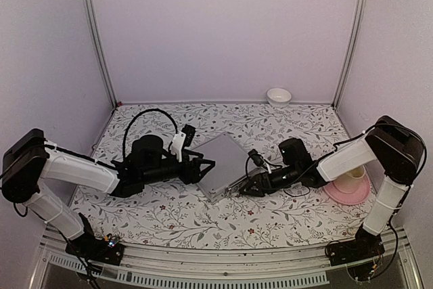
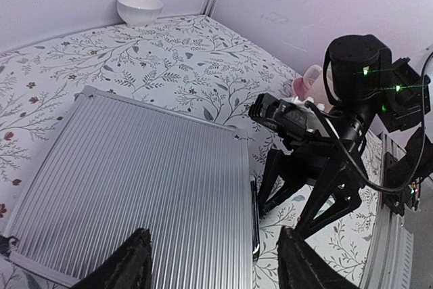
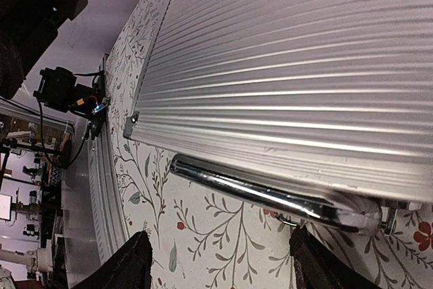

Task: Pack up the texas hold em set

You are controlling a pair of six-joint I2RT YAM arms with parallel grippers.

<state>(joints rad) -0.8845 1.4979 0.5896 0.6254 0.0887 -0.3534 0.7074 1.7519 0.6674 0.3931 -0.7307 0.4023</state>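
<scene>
The texas hold em set shows as a ribbed silver aluminium briefcase (image 1: 223,160), shut and lying flat at the table's middle. Its chrome handle (image 3: 270,197) lies against the edge that faces the right arm. My left gripper (image 1: 205,169) is open at the case's left side. In the left wrist view one finger (image 2: 128,265) hangs over the lid (image 2: 135,181) and the other past the handle edge. My right gripper (image 1: 242,189) is open just short of the handle, with floral tablecloth between its fingertips (image 3: 132,265). Neither gripper holds anything.
A small white bowl (image 1: 279,96) sits at the back wall. A cream cup on a pink plate (image 1: 350,186) stands at the right, beside the right arm. Lilac walls enclose three sides, and a metal rail (image 1: 223,262) runs along the near edge.
</scene>
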